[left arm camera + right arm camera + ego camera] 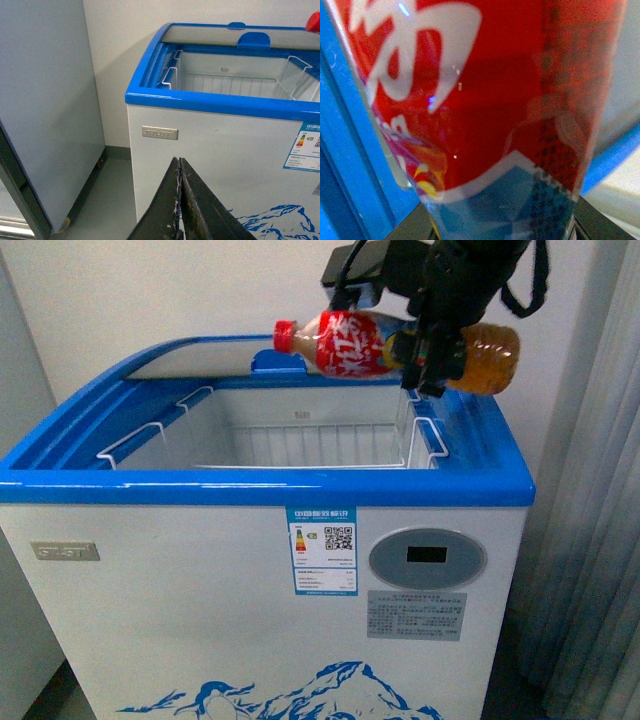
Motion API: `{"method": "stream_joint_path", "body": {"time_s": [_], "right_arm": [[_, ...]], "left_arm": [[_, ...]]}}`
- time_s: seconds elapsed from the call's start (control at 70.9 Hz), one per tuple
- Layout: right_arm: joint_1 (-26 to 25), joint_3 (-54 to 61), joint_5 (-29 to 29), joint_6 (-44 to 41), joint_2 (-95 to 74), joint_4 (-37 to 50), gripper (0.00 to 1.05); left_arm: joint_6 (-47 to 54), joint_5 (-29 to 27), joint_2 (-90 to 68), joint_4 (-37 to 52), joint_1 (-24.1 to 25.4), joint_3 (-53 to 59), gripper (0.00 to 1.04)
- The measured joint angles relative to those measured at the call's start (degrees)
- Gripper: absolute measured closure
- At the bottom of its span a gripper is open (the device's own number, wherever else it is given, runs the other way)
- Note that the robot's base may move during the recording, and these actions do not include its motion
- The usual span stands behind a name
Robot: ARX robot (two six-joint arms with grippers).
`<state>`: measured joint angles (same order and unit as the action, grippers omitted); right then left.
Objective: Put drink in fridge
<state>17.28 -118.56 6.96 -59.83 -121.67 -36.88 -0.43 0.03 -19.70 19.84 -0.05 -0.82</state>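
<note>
The fridge is a white chest cooler with a blue top rim, an oval grey display and a blue penguin-and-mountain print. Its lid is slid back and the white wire basket inside shows. My right gripper is shut on the drink bottle, a red-labelled bottle of amber drink with a red cap. It holds the bottle on its side above the opening's back right part, cap to the left. The bottle's label fills the right wrist view. My left gripper is shut and empty, low in front of the fridge.
A taller plain grey-white cabinet on castors stands to the left of the fridge, with a strip of grey floor between them. A wall is behind the fridge. A grey curtain hangs at the right.
</note>
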Motion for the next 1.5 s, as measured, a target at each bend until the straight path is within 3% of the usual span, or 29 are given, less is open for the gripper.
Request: {"method": "stream_joint_path", "body": {"time_s": [0.494,0.621,0.72,0.804,0.847,0.945,1.044,1.115,1.157,1.284,1.369,1.496], "right_arm": [[2.34,-1.18,-0.09,-0.7,-7.23,5.84,0.64],[2.51,-0.85,-0.72,-0.68,-7.26,6.4,0.44],[3.26,0.22,-1.66,0.9,-6.97,7.56,0.26],[3.5,2.62,-2.1,2.64,-5.44,8.76,0.11],[3.58,3.91,-2.64,3.74,-4.26,9.49,0.06],[3.65,8.55,-4.28,7.5,0.33,12.0,0.08],[3.04,19.5,-3.67,17.55,12.28,17.18,0.08],[1.09,29.79,-1.07,30.08,25.49,15.47,0.08],[-0.39,33.99,-0.79,35.63,31.54,12.52,0.08],[-5.27,45.0,-1.31,56.92,54.69,-7.08,0.08],[-2.64,47.74,-0.33,69.0,68.15,-19.19,0.08],[3.45,49.64,4.33,79.47,77.35,-25.68,0.08]], "left_arm": [[0.0,0.0,8.11,-8.13,0.0,0.0,1.02],[0.0,-0.02,9.53,-9.62,0.0,0.0,1.02],[0.02,0.0,16.37,-18.32,0.0,0.0,1.02],[0.04,0.0,19.04,-19.52,0.0,0.0,1.02],[0.04,-0.04,19.17,-19.65,0.0,0.0,1.02],[0.04,0.0,19.34,-19.71,0.0,0.0,1.02],[0.04,-0.02,19.34,-19.76,0.0,0.0,1.02],[0.07,-0.02,19.34,-19.76,0.0,0.0,1.02],[0.07,-0.02,19.34,-19.76,0.0,0.0,1.02],[0.09,-0.02,19.34,-19.76,0.0,0.0,1.02],[0.11,-0.02,19.34,-19.76,0.0,0.0,1.02],[0.13,-0.02,19.34,-19.76,0.0,0.0,1.02]]}}
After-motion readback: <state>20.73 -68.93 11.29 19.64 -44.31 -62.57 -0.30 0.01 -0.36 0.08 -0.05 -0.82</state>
